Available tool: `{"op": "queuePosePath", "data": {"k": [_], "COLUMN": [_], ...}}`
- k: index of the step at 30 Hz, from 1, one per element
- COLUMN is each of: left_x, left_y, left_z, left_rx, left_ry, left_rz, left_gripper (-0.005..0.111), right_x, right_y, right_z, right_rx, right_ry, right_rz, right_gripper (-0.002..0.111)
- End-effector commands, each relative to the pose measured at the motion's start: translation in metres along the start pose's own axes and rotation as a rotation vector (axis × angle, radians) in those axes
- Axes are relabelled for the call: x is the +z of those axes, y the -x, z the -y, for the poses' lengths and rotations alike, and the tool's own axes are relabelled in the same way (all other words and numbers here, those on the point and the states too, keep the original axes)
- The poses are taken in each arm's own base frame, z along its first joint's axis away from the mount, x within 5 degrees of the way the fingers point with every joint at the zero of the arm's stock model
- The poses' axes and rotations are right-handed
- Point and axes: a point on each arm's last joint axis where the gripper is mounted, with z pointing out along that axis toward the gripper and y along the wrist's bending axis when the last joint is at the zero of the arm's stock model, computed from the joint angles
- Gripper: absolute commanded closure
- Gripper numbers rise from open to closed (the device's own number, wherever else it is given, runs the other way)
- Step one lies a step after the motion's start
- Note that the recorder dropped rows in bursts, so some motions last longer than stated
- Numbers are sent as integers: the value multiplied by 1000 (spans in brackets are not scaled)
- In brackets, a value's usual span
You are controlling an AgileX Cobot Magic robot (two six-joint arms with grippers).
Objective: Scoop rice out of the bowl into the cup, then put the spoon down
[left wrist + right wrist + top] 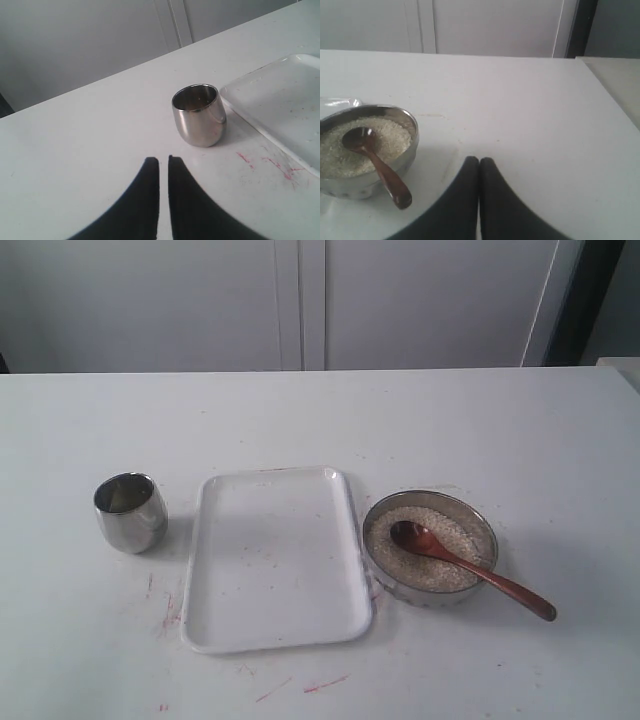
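Lying in the rice (447,532) in the bowl (431,496), the spoon (470,568) hung over the rim; the cup (130,512) stood past the tray (270,570). Only wrist views showed the left claw (163,160) and right claw (479,160), the left slightly open, the right clenched, both empty over open table (520,100).

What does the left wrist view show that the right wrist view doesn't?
Only the left wrist view: the cup, red smears on the table, and the left gripper. Only the right wrist view: the bowl of rice with the spoon resting in it, handle over the rim, and the right gripper, shut. Both: the table, pale panels behind, possibly the white tray: a clear corner left, a pale sliver right.
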Motion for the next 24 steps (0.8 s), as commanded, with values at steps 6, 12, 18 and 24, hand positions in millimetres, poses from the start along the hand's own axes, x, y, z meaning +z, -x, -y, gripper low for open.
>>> {"op": "queuePosePath", "data": {"k": [6,12,18,24], "left_x": [0,0,0,0], "left_y": [2,2,2,2], "left_z": [0,0,0,0], "left_rx": [-8,-8,-8,-8], "left_ry": [-1,-1,-1,-1], "left_rz": [13,13,13,13], "left_gripper": [92,92,92,92], "right_x": [-8,-17,-34,-53], "right_y": [35,51,69,90], "right_z": [-1,-2,-2,-7], "right_rx": [37,257,643,774], "right_ry": [17,116,351,573], "right_rz": [414,607,840,970], "right_gripper": [108,108,108,108]}}
